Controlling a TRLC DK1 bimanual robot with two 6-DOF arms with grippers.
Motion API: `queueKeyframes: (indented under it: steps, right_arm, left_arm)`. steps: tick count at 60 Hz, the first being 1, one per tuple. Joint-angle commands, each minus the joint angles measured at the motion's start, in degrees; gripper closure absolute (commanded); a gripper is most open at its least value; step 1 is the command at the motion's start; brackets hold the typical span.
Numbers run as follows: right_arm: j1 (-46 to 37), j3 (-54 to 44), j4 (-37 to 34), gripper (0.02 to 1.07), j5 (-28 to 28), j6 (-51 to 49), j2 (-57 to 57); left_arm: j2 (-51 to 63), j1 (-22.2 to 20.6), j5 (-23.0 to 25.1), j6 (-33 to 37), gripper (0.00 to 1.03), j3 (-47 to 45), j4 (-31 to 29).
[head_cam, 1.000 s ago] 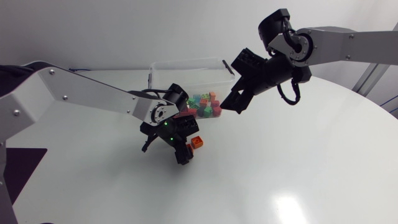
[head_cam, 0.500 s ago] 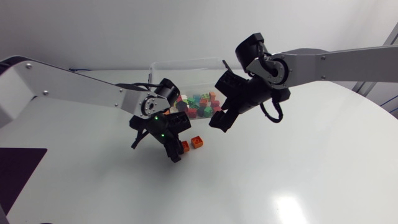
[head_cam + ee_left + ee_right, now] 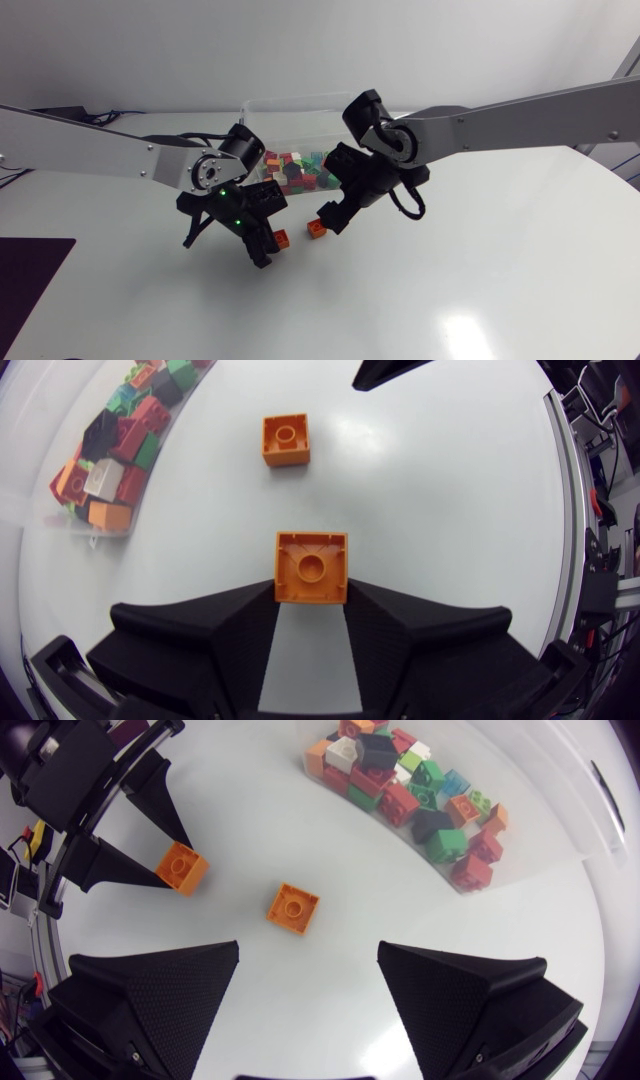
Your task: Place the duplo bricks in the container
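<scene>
Orange brick [image 3: 311,567] pinched in left gripper [image 3: 311,593]; right gripper [image 3: 308,948] wide open, empty, over second orange brick [image 3: 293,908].

Glossy plastic bricks [image 3: 311,566]; clear plastic container [image 3: 300,108]

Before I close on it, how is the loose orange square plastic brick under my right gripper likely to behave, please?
The orange square plastic brick looks rigid, so it should keep shape between the jaws. Lying flat, hollow side up, on the glossy white table, it would probably slide rather than tip if pushed. Its smooth sides may slip.
</scene>
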Motion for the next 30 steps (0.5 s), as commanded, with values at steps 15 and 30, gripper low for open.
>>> queueKeyframes:
  steps: [15,30]
  right_arm:
    - [3.82,5.05,-2.79,0.1,3.05,7.7,7.94]
    - [4.88,9.62,-4.11,0.1,6.22,10.34,12.95]
  left_arm:
    - [-9.2,4.86,0.8,2.39,0.64,-6.16,-0.53]
    - [-19.3,7.85,1.24,1.42,0.64,-4.93,-0.36]
